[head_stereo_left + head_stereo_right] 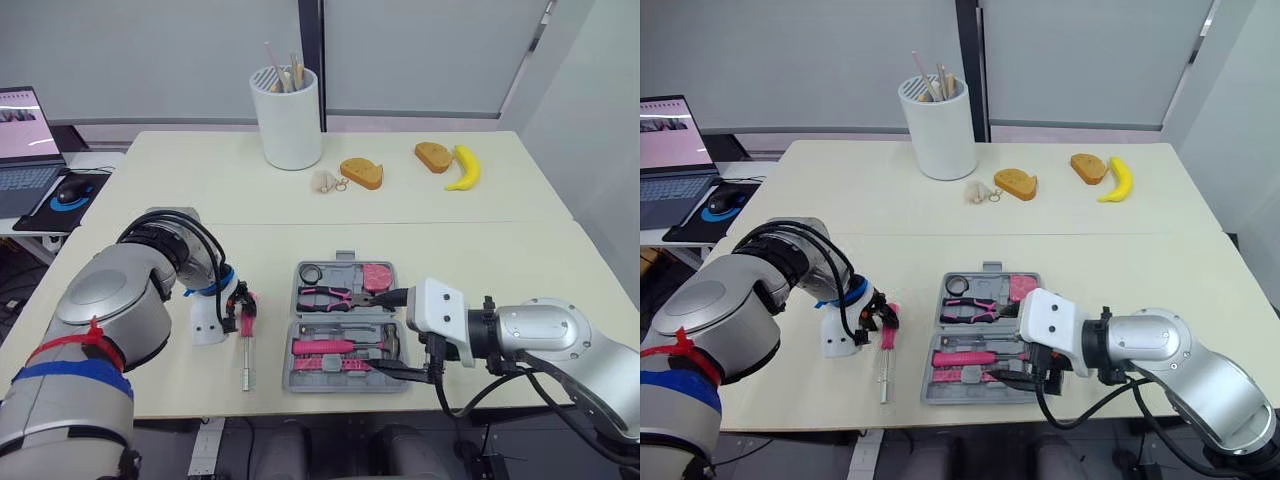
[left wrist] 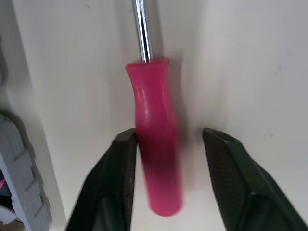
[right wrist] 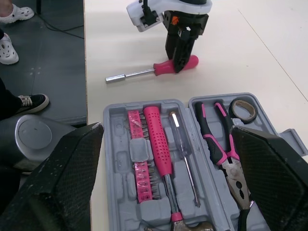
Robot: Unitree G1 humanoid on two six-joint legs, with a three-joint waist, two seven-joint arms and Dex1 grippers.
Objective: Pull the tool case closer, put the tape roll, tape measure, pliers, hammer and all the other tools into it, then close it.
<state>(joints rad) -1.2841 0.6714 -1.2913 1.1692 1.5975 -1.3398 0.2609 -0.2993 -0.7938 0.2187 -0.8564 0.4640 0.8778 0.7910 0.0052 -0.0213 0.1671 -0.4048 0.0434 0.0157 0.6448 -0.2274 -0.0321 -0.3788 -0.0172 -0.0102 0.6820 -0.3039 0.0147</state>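
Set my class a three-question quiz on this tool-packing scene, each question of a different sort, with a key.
1. True or false: the pink-handled screwdriver lies inside the tool case.
2. The fingers of the left hand are: A) open around the screwdriver's handle; B) shut in mid-air; C) resting in the case.
3. Fill in: in the case, the tape roll lies next to the ____.
Key: 1 false, it lies on the table beside the case; 2 A; 3 pliers.

The left gripper (image 1: 242, 312) points down from a bent arm, fingers slightly parted, while the right gripper (image 1: 388, 334) reaches in level, fingers spread wide.
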